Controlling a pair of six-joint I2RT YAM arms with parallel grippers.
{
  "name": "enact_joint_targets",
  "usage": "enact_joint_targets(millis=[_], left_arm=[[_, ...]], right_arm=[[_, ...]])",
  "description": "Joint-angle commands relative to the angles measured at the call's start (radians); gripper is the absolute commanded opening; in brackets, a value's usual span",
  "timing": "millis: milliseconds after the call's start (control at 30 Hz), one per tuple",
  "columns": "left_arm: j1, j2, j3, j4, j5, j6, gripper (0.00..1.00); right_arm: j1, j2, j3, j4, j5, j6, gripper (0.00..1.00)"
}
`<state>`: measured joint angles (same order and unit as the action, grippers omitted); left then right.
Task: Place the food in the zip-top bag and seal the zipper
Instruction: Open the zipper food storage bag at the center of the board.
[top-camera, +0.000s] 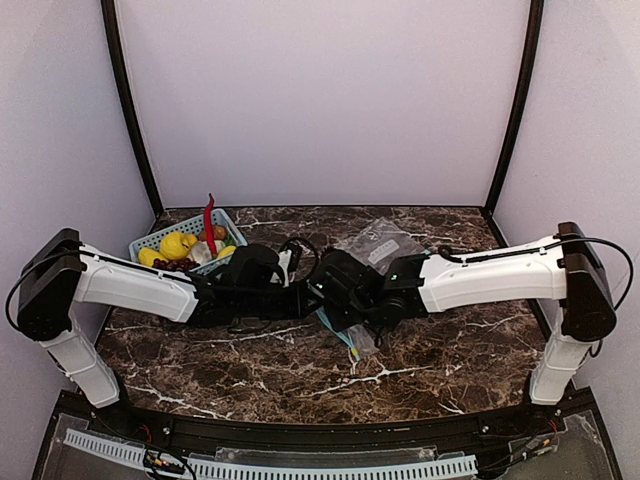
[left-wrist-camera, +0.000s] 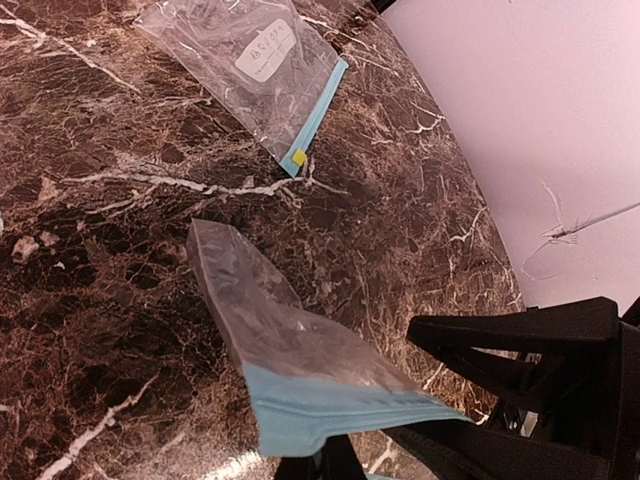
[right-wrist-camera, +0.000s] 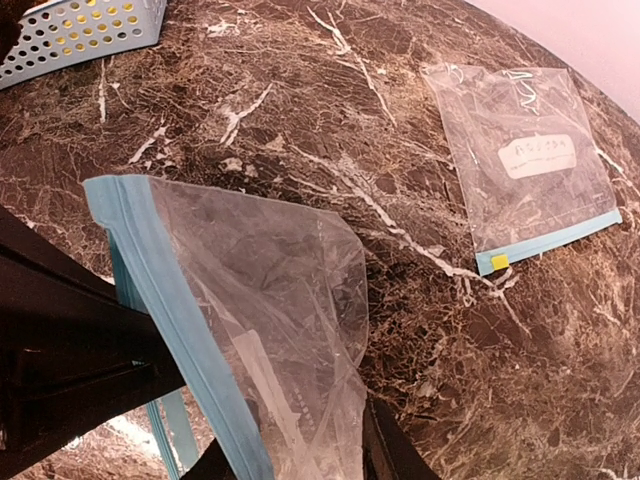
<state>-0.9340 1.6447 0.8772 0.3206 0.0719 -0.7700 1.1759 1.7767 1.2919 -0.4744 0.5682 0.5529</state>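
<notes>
Barely begun. Pinched along the teal zipper (right-wrist-camera: 170, 300) by left gripper (left-wrist-camera: 330, 455), with right gripper (right-wrist-camera: 270, 420) open around it: the zip-top bag (right-wrist-camera: 270, 270), held up just right of the basket (top-camera: 150, 240). Lying inside that basket, not yet bagged: the lemons (top-camera: 176, 244). Left to do: opening, filling, sealing.

The light falls soft and even from above, so the marble table (top-camera: 300, 370) carries only weak shadows. In my right wrist view the clear bag (right-wrist-camera: 270, 290) is sharp with small pale glare, while my dark right fingers (right-wrist-camera: 60, 350) sit close and slightly blurred.
</notes>
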Motion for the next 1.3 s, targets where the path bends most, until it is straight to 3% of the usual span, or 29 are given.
enact_joint_targets(millis=[0,200,500,633,800,900,1100,1267], left_arm=[[-0.004,-0.051,0.015,0.005,0.009,0.019,0.01],[-0.004,-0.083,0.009,-0.058,-0.043,0.056,0.01],[-0.004,-0.105,0.004,-0.192,-0.077,0.182,0.01],[-0.005,-0.108,-0.004,-0.215,-0.017,0.226,0.01],[-0.009,-0.112,0.016,-0.292,-0.056,0.262,0.01],[-0.01,-0.108,0.021,-0.263,-0.038,0.253,0.01],[-0.01,-0.07,0.071,-0.221,0.02,0.228,0.01],[-0.011,-0.056,0.088,-0.215,0.024,0.212,0.01]], right_arm=[[-0.015,0.02,-0.011,0.009,-0.006,0.015,0.34],[-0.042,0.025,-0.029,-0.058,0.038,0.049,0.35],[-0.084,-0.067,-0.067,-0.114,0.095,0.088,0.14],[-0.104,-0.085,-0.064,-0.135,0.115,0.116,0.1],[-0.107,-0.082,-0.041,-0.142,0.104,0.124,0.1],[-0.102,-0.082,-0.05,-0.07,0.03,0.051,0.13],[-0.101,-0.112,-0.117,0.099,-0.198,-0.089,0.33],[-0.096,-0.114,-0.144,0.102,-0.218,-0.082,0.35]])
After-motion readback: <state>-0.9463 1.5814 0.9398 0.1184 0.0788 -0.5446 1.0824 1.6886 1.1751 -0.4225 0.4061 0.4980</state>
